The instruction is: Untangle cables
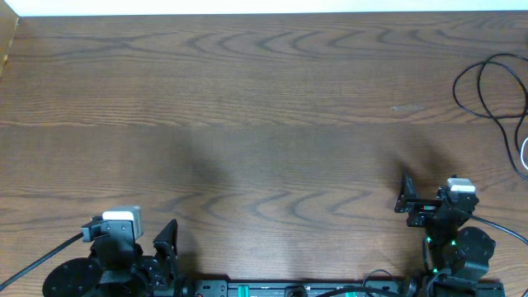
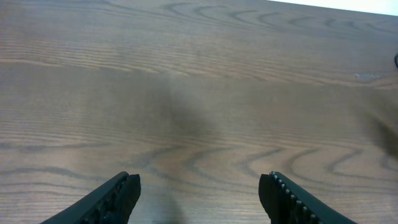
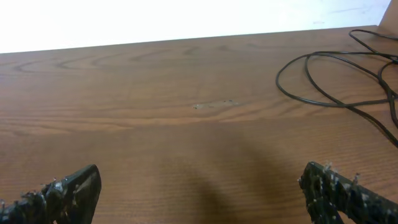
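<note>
Left gripper [image 2: 199, 190]: open, holding nothing, near left.
Right gripper [image 3: 199, 186]: wide open, empty, near right.
Table [image 1: 247, 99]: brown wood under both.
Cables [image 1: 457, 84]: far right edge, black loops, some white, partly out of view.
Feel: probably light, soft, floppy.
Grab spot: the loose black loop's left side looks easiest.

L jaws apart, wood table [image 2: 186, 74], poss cable [image 2: 396, 60]

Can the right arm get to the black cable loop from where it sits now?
Probably yes. The right tool is open and empty, and only bare table lies between it and the black cable ahead to its right. Nothing blocks the way.
</note>
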`<state>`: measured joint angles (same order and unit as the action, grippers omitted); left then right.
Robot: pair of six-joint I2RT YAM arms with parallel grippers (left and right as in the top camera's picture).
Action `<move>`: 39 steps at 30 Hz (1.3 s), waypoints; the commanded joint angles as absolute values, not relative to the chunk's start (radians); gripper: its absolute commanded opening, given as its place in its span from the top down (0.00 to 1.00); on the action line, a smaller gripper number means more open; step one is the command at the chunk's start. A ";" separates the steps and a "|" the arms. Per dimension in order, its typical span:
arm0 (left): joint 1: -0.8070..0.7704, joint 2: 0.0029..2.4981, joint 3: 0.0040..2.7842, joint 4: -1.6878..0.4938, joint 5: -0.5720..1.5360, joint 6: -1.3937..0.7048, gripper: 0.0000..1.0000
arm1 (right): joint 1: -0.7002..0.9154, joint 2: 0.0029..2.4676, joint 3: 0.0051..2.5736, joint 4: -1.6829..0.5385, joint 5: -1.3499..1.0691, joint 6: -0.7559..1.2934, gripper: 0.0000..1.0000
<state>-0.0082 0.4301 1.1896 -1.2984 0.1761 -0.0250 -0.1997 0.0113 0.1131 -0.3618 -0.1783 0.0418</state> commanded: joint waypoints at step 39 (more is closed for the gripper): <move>-0.004 0.429 1.202 -1.298 0.163 -0.011 0.33 | -0.028 0.006 0.108 -0.360 -0.167 0.051 0.01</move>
<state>-0.0082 0.4301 1.1896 -1.2984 0.1761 -0.0246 -0.0376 0.0109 0.1131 -0.3614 -0.1741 0.0418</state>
